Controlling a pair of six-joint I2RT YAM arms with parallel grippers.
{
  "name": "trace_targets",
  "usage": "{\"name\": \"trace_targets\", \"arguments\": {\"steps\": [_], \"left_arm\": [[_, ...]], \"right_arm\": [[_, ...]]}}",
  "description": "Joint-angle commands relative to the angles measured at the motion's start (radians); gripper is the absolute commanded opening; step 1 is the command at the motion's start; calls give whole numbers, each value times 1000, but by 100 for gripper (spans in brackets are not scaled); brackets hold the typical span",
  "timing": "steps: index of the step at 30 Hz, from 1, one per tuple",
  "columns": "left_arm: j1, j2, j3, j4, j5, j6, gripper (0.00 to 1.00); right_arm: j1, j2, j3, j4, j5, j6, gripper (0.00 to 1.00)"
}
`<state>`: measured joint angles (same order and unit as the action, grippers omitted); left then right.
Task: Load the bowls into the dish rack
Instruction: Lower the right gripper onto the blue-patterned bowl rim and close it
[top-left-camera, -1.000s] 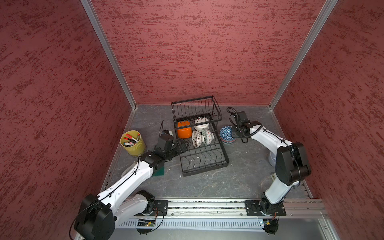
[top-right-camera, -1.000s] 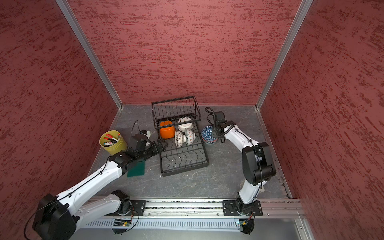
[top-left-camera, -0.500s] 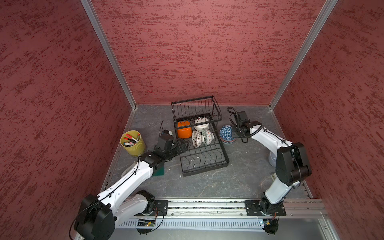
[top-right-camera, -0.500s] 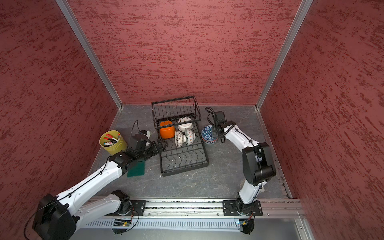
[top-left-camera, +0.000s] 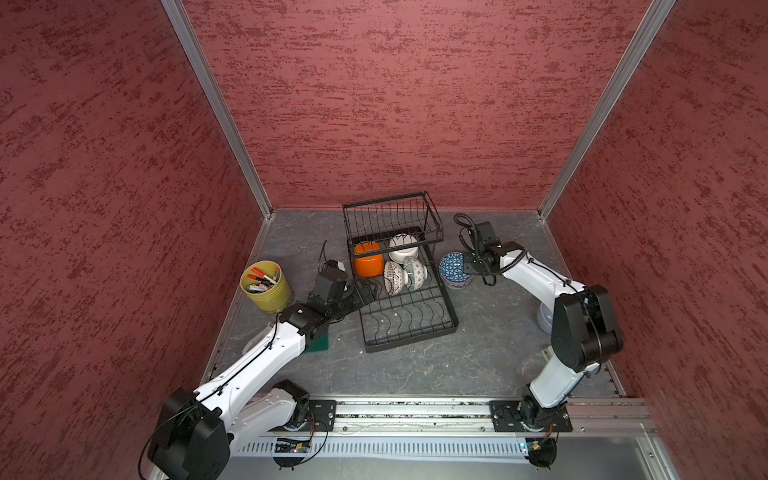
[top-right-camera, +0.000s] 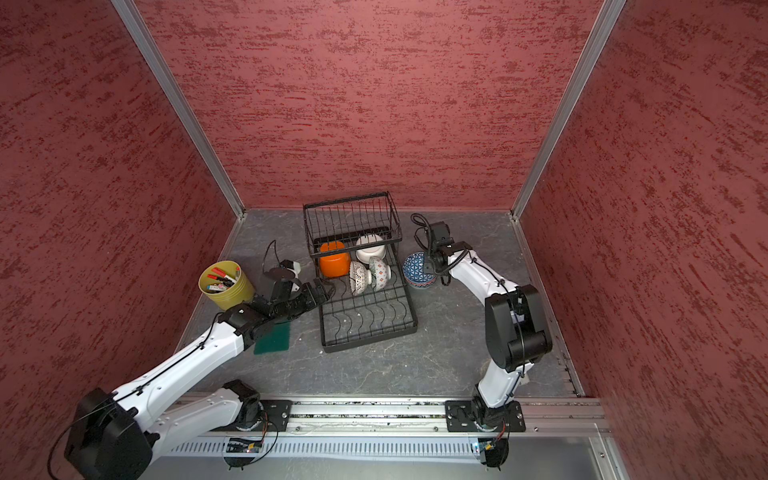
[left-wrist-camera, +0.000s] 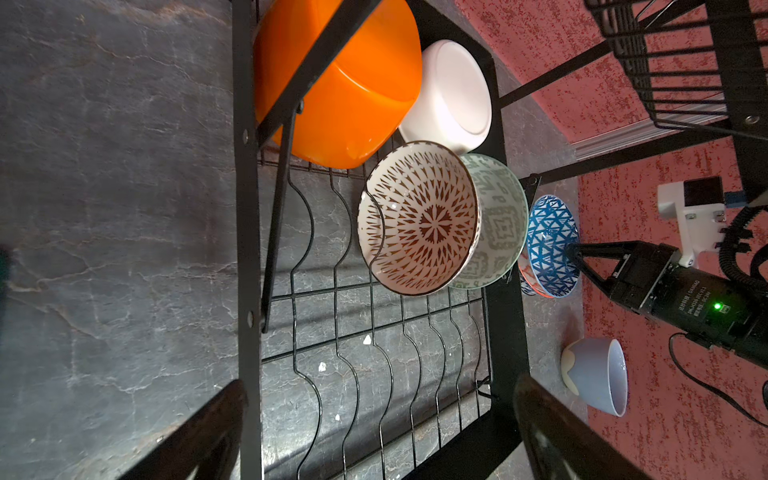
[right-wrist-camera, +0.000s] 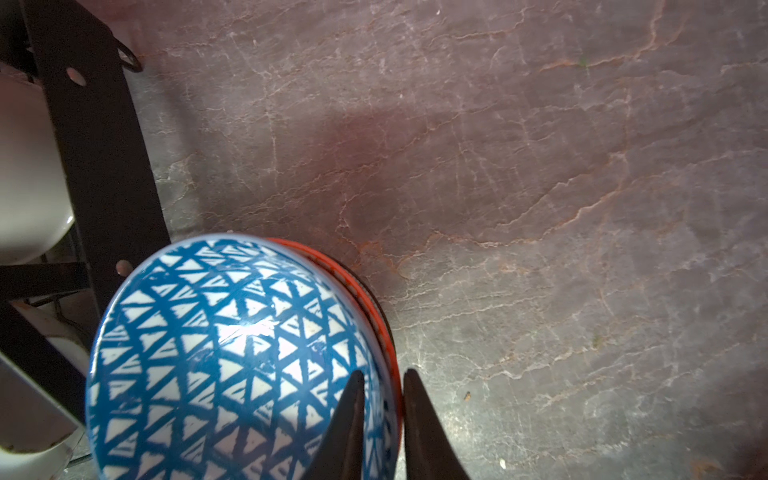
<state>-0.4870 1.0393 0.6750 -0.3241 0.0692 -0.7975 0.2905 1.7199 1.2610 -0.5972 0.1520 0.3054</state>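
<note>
The black wire dish rack (top-left-camera: 409, 328) stands mid-table. At its far end, under the raised basket, lie an orange bowl (top-left-camera: 368, 262), a white bowl (top-left-camera: 403, 247), a brown-patterned bowl (left-wrist-camera: 419, 220) and a grey-green patterned bowl (left-wrist-camera: 498, 220). A blue lattice bowl (top-left-camera: 453, 266) sits tilted on the table just right of the rack, with an orange-red rim (right-wrist-camera: 374, 307) showing behind it. My right gripper (right-wrist-camera: 382, 378) is slightly open astride the blue bowl's rim, one finger inside, one outside. My left gripper (left-wrist-camera: 378, 399) is open and empty over the rack's left edge.
A yellow-green pot of pens (top-left-camera: 266, 286) stands at the left. A green sponge (top-right-camera: 272, 338) lies under my left arm. A pale blue cup (left-wrist-camera: 594, 374) sits on the table under my right arm's elbow. Red walls enclose the table on three sides.
</note>
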Motion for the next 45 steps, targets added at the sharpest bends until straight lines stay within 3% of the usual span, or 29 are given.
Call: {"name": "trace_targets", "arguments": {"steps": [1,8,14,33,45], "left_arm": [[6,-12,-8,12,-14,-6,100],[5,-10,-11,17,-11,-6,100],[5,-9,-15,18,-11,-8,100],[5,-12,-3,10,-11,-2,100],[5,-7,4,11,-4,0,100]], "right_arm": [[-5,0,18,24,3,-5,23],[-5,3,21,19,9,-14,22],[-4,8,28,9,23,-15,12],[-5,-45,38,10,-5,-12,0],[-4,-29,41,7,-22,-17,0]]}}
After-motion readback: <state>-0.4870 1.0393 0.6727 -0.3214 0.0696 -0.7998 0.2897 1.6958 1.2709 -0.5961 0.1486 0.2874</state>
